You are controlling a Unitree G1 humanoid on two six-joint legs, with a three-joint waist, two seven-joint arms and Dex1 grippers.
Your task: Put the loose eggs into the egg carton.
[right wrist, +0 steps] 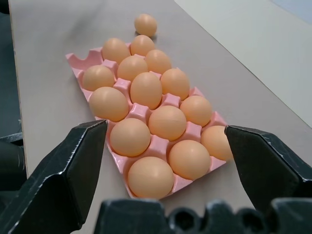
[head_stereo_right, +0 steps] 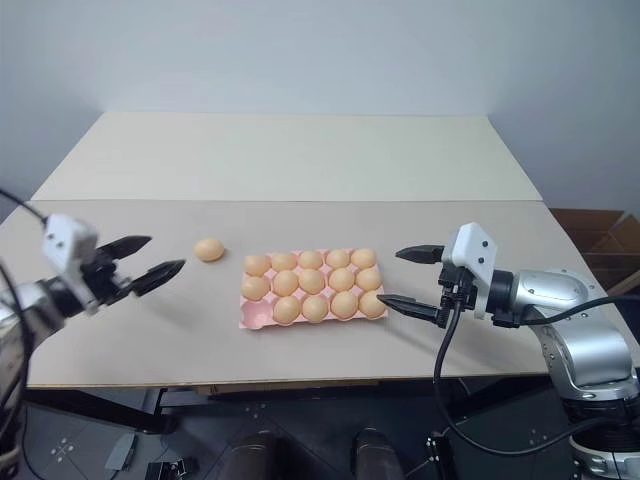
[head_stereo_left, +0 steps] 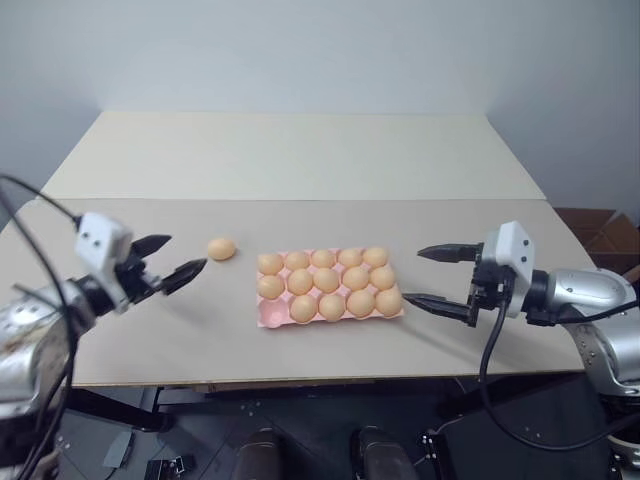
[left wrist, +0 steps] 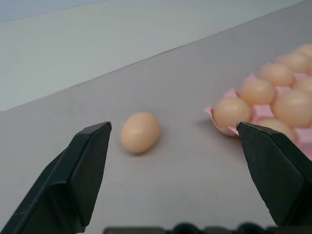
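one loose egg (head_stereo_left: 221,248) lies on the tabletop (head_stereo_left: 300,160) just left of the egg carton (head_stereo_left: 268,315), whose near-left cup looks empty. the left gripper (head_stereo_left: 172,262), jaws open and empty, should straddle it squarely and close gently. the right gripper (head_stereo_left: 436,278) waits open beside the carton.

Tan-orange loose egg (head_stereo_left: 221,248), pale pink egg carton (head_stereo_left: 268,316) filled with matching tan-orange eggs, plain beige table (head_stereo_left: 300,155), black-fingered left gripper (head_stereo_left: 172,259) and right gripper (head_stereo_left: 428,277)
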